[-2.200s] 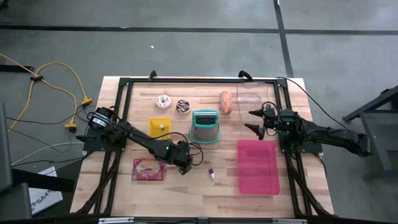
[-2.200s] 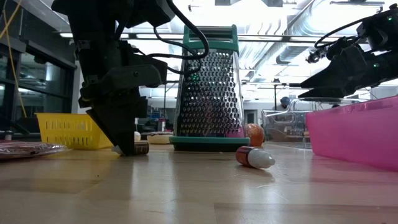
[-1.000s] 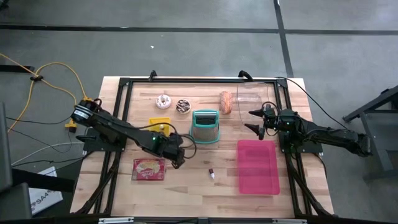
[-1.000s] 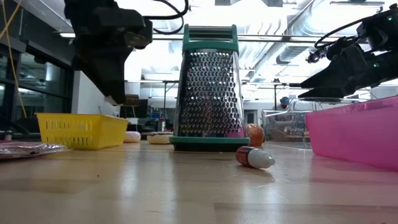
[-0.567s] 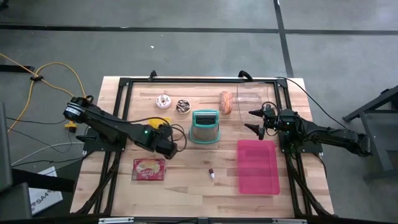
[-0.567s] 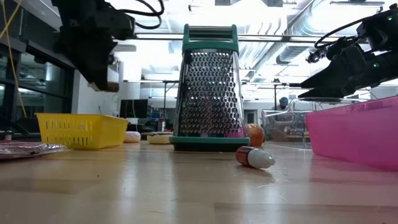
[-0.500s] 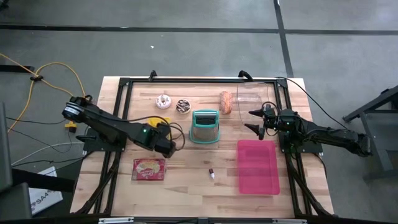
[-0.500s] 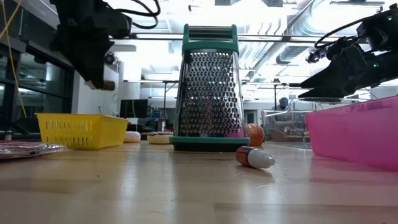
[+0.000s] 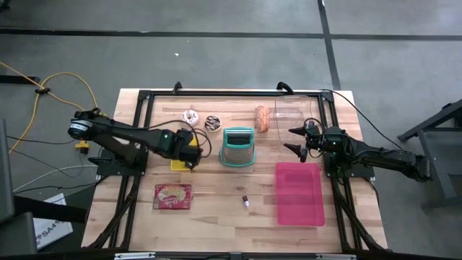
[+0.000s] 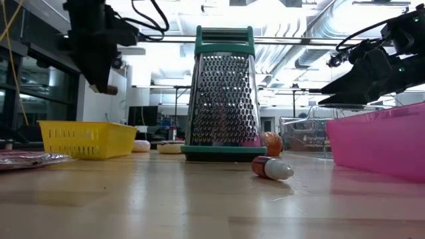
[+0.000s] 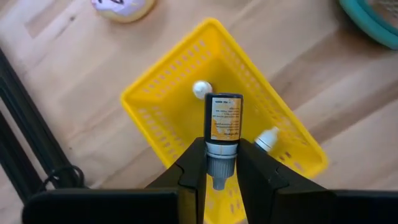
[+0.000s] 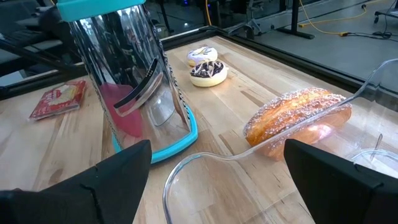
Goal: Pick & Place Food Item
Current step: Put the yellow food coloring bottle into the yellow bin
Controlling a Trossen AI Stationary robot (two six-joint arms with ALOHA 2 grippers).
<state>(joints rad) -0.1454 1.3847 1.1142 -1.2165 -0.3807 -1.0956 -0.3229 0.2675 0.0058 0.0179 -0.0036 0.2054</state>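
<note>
My left gripper is shut on a small dark bottle with an orange label and a grey cap. It hangs above the yellow basket, which stands on the table left of the grater. In the low view the left gripper is well above the basket. Two small white items lie in the basket. My right gripper waits open at the table's right, beside a clear container. My left gripper pinches the bottle's grey cap end between its two fingers. The fingers point steeply down and lie along the bottle, whose labelled body sticks out past the fingertips. The bottle is lifted clear, over the basket's inside.
A pink bin stands at the right front, with a second small bottle lying left of it. A red packet lies near the front left. Two doughnuts and a bread roll sit at the back.
My left gripper, still shut on the bottle, has risen and gone toward the table's far edge and a little left, from beside the red packet to above the yellow basket. It has tipped less steeply downward.
</note>
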